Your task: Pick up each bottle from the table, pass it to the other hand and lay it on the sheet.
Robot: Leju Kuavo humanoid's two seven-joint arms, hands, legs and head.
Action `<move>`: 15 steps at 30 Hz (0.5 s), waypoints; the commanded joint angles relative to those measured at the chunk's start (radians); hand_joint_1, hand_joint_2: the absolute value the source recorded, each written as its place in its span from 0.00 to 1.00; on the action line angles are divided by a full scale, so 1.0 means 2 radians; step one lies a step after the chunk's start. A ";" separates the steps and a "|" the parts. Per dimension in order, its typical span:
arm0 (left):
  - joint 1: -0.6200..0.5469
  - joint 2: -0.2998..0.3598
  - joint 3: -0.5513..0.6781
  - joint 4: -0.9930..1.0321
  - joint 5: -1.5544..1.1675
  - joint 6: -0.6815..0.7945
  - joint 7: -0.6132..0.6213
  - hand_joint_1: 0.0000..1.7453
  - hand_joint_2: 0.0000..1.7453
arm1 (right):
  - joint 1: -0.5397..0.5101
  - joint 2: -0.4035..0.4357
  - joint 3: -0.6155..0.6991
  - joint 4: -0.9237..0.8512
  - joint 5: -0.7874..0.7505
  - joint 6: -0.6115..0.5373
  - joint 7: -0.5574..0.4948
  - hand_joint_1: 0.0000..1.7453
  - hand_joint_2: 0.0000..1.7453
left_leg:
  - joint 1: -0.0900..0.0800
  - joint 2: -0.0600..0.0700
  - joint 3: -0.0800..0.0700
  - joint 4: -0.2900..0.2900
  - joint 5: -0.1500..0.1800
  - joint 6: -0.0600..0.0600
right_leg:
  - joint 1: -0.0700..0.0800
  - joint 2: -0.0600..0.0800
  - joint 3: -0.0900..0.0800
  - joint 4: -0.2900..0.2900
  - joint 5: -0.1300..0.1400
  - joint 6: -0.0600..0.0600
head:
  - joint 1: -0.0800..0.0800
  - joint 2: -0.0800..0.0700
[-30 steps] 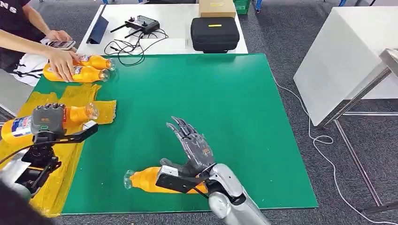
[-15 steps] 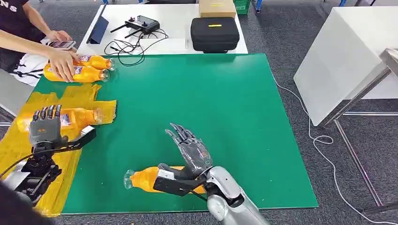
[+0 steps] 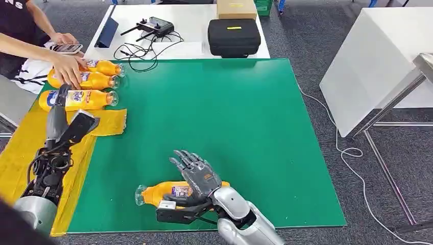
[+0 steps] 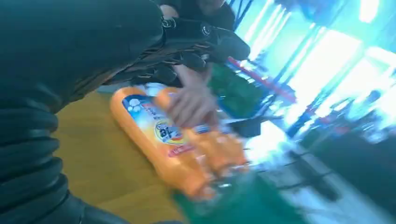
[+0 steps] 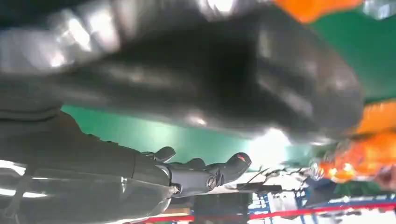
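Hovering with spread fingers, the right hand (image 3: 196, 176) reaches over the last orange plastic bottle (image 3: 168, 195) on the green bench (image 3: 230, 112); beyond the empty, released left hand (image 3: 64, 120), three bottles lie by the yellow sheet (image 3: 20, 153).

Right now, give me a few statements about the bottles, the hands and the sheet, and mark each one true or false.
1. Three orange bottles lie side by side at the far left of the table. True: the nearest lies at the far end of the yellow sheet, the other two just beyond.
2. The left hand holds a bottle. False: it holds nothing, near that nearest bottle.
3. The right hand is over a bottle lying on the green mat. True: that bottle lies near the front edge.
4. The lone bottle stands upright. False: it lies on its side.
5. A person's hand rests on the far bottles. True.
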 commanded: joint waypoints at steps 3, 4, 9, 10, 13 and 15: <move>-0.022 -0.065 0.022 -0.061 0.038 -0.022 -0.025 0.00 1.00 | -0.010 -0.015 0.034 0.039 0.031 0.016 0.020 0.00 1.00 | 0.000 -0.003 0.002 0.000 0.000 0.000 | 0.000 -0.003 0.002 0.000 -0.001 0.000 | 0.000 0.000; -0.021 -0.064 0.021 -0.061 0.038 -0.022 -0.025 0.00 1.00 | -0.010 -0.016 0.034 0.039 0.031 0.016 0.020 0.00 1.00 | 0.000 -0.002 0.001 0.000 0.000 0.000 | 0.000 -0.003 0.002 0.000 -0.001 0.000 | 0.000 0.000; -0.013 -0.079 -0.012 -0.090 0.062 -0.026 -0.023 0.00 1.00 | -0.009 -0.026 0.052 0.063 0.067 0.042 0.043 0.00 1.00 | 0.000 -0.002 0.002 0.000 0.000 0.000 | 0.000 -0.003 0.003 -0.001 -0.001 0.000 | 0.000 0.000; -0.012 -0.079 -0.024 -0.095 0.056 -0.016 -0.018 0.00 1.00 | -0.007 -0.027 0.052 0.070 0.070 0.045 0.044 0.00 1.00 | 0.000 -0.002 0.002 0.000 0.000 0.000 | 0.000 -0.003 0.002 -0.001 -0.001 0.000 | 0.000 0.000; -0.015 -0.080 -0.044 -0.088 0.062 -0.011 -0.008 0.00 1.00 | -0.003 -0.027 0.054 0.084 0.085 0.055 0.061 0.00 1.00 | 0.000 -0.002 0.001 0.000 0.000 0.000 | 0.000 -0.003 0.002 -0.001 -0.001 0.000 | 0.000 0.000; -0.014 -0.076 -0.054 -0.084 0.080 -0.007 -0.010 0.00 1.00 | -0.004 -0.025 0.051 0.099 0.104 0.067 0.081 0.00 1.00 | 0.000 -0.001 0.002 -0.001 0.000 0.000 | 0.000 -0.002 0.002 -0.001 -0.001 0.000 | 0.000 0.000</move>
